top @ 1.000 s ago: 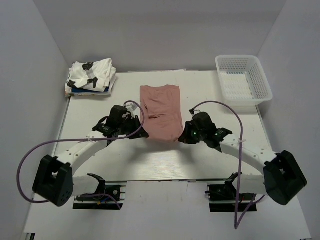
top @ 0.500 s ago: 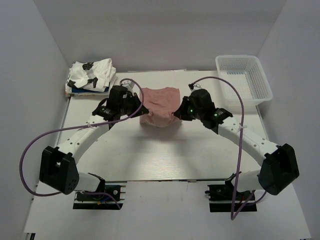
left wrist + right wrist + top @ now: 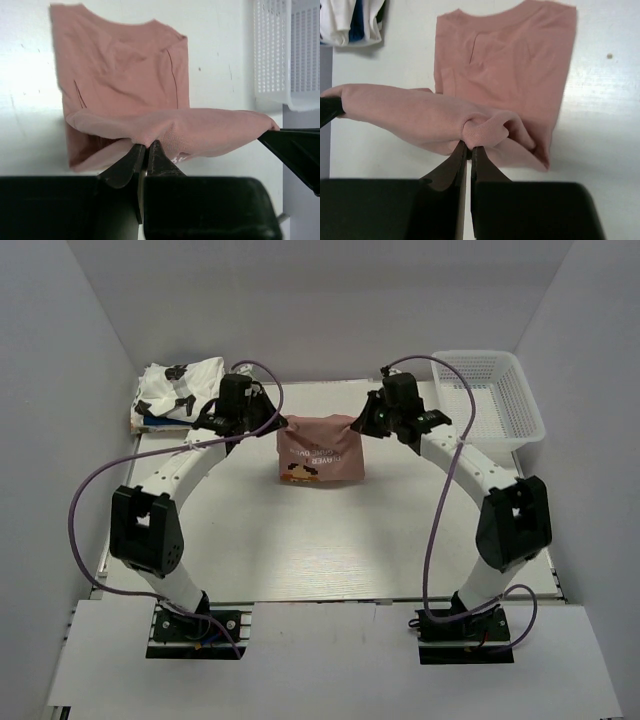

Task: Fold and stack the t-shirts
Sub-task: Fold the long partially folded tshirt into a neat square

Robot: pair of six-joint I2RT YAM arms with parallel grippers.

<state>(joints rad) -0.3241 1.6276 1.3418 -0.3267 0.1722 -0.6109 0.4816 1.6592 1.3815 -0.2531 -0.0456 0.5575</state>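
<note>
Mid-fold: left end effector (image 3: 146,147) and right end effector (image 3: 469,145) each pinch shut on an edge of the pink t-shirt (image 3: 320,455) stretched between them; next, likely lowering that edge squarely onto the half below

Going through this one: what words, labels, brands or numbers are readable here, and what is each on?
pink t-shirt: pale lettering above a small dark graphic on the turned-over side, too small and blurred to read.
white t-shirt: black print, no letters can be made out.
basket: no text visible.
</note>
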